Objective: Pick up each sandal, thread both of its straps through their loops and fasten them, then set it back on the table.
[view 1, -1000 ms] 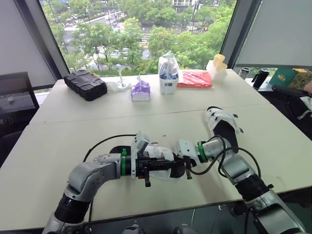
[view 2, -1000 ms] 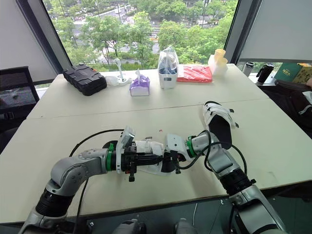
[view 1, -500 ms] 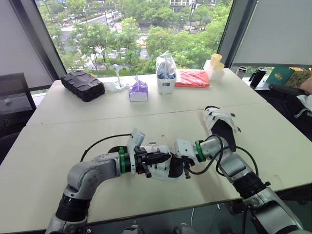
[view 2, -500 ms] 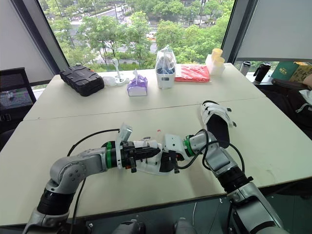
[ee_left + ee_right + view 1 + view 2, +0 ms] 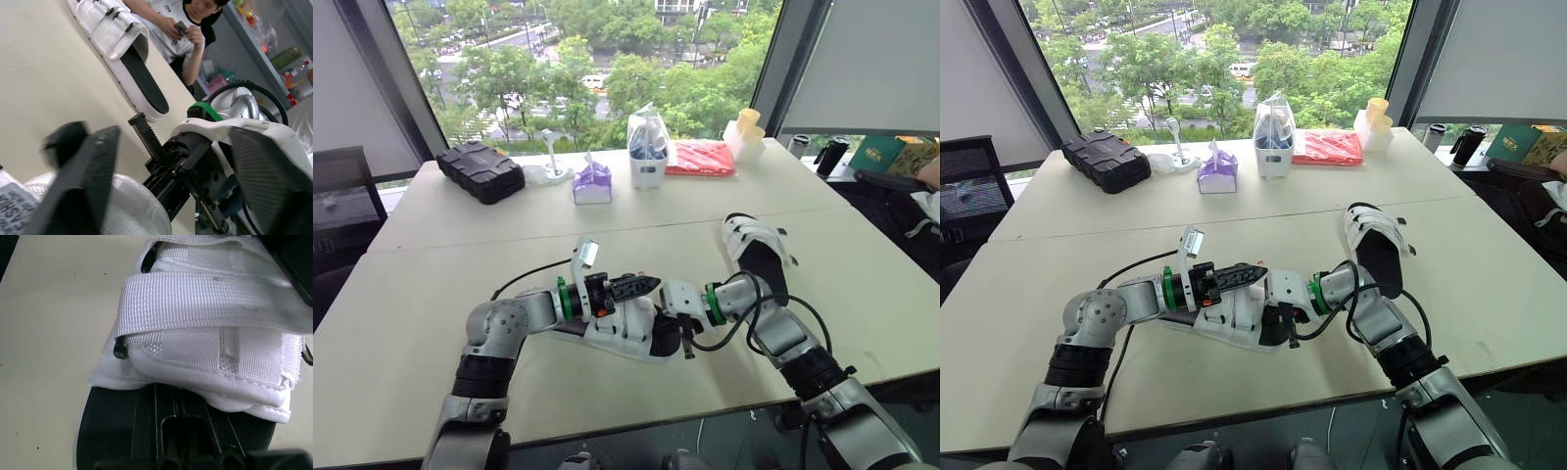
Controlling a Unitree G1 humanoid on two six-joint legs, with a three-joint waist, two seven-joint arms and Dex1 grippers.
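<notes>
Left gripper (image 5: 651,283) hovers open and empty just above the straps of the white-strapped, black-soled sandal (image 5: 622,328), which lies lengthwise along the table's (image 5: 411,323) front edge. Right gripper (image 5: 685,341) sits at its bare footbed end; whether it grips, I cannot tell.

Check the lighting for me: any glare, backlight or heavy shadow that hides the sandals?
Left eye view: daylight comes from the window behind, yet the table is evenly lit, and no hard shadow falls across the near sandal. Left wrist view: the far sandal is bright, without glare. Right wrist view: white straps evenly lit; the black sole reads dark.
</notes>
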